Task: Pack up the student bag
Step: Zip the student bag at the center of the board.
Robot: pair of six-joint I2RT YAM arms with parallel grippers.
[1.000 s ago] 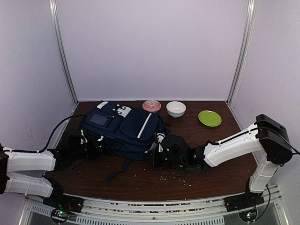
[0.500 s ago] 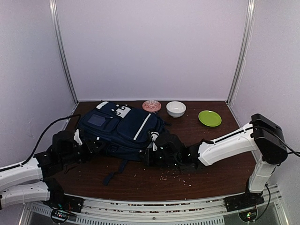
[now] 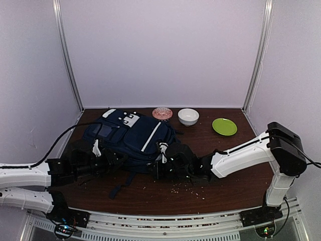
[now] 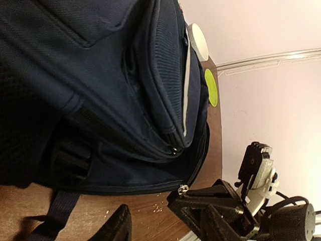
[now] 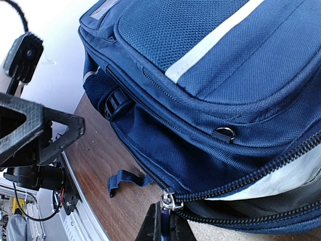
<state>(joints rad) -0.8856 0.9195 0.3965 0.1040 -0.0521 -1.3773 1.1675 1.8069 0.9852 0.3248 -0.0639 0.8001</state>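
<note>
Down at the near edge of the bag, the right gripper has its jaws pressed together on the silver zipper pull of the navy student bag, where the zip gapes onto grey lining. The left gripper hangs with its jaws spread wide, gripping nothing, just beside the bag's bottom seam. The bag lies flat, left of centre on the brown table. Its white patches carry print too small to read. Behind it sit a pink glass dish, a white bowl and a green plate.

Navy student bag flat on tbl, zip ajar.
</note>
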